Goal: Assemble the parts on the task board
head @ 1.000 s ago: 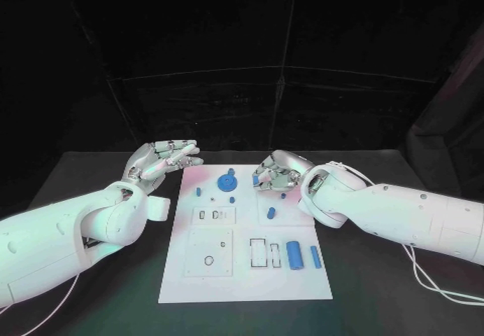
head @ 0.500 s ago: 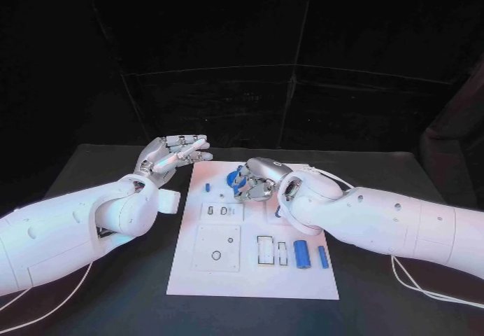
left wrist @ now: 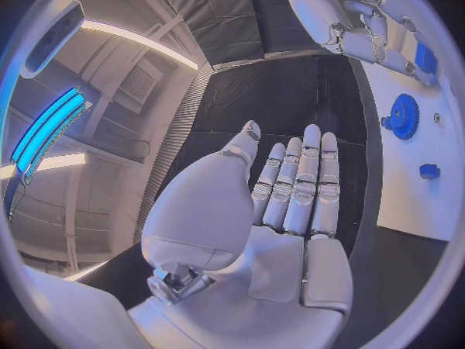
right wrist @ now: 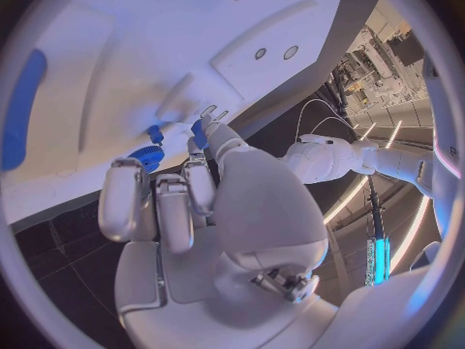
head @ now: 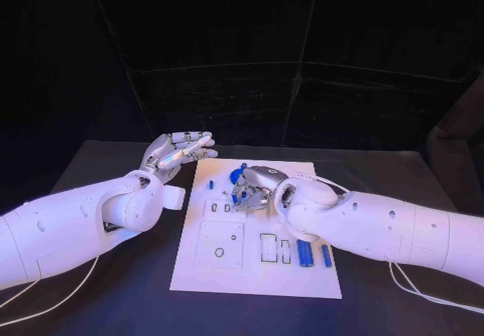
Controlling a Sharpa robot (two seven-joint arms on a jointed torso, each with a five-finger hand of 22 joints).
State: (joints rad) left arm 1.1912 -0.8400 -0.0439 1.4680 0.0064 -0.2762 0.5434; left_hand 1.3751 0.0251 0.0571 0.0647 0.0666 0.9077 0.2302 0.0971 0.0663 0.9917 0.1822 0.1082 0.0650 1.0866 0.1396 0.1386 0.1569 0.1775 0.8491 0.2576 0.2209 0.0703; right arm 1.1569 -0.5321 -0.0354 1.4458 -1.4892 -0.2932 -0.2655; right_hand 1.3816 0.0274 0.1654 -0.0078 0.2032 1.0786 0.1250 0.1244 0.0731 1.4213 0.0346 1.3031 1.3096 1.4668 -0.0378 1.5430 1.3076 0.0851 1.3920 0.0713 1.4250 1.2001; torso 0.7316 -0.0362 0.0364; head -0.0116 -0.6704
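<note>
Fingers of the right hand (head: 254,189) curled over the board (head: 252,280) beside a small, stiff gear (left wrist: 401,116), best pinched at its rim; left hand (head: 177,150) hovered spread, empty.

Right hand (head: 257,187) covers part of the blue gear (head: 237,176) and the task board (head: 224,277) under it; contact unclear. Small blue peg (head: 211,185) too small to identify.

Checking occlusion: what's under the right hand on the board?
The right hand sits over the task board's far middle. A blue gear and a small blue part show at its fingers; anything beneath the palm is covered.
</note>
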